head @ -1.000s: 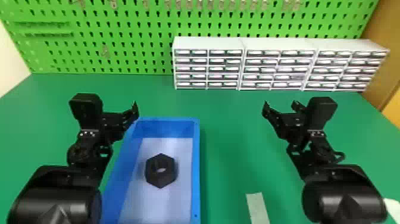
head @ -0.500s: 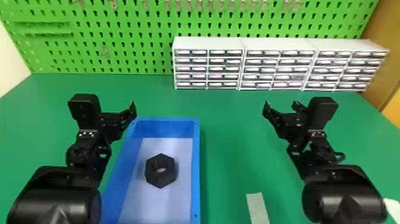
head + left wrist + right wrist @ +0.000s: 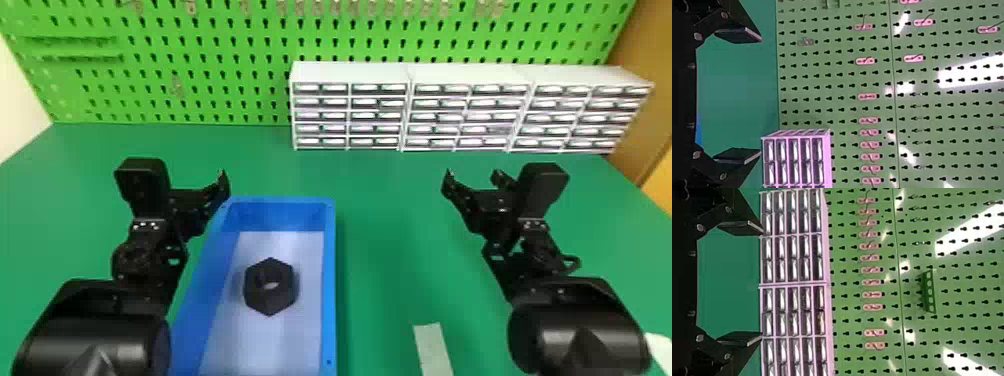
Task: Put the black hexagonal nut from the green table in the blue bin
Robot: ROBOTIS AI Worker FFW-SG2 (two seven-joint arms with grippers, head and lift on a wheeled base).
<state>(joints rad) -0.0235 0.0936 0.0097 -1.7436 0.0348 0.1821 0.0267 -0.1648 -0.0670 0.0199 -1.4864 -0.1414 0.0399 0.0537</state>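
The black nut (image 3: 270, 295) is lying inside the blue bin (image 3: 328, 300). Left fingers (image 3: 740, 34), near the bin's left side, and right fingers (image 3: 742, 227), well to its right, are hanging spread. Good finishing is probably calling for staying clear of its rim, nudging nothing.

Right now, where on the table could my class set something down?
The table is bare between the bin and right claw, beyond the pale strip, and between bin and drawers. It's crowded at the bin's left side, by the left claw.
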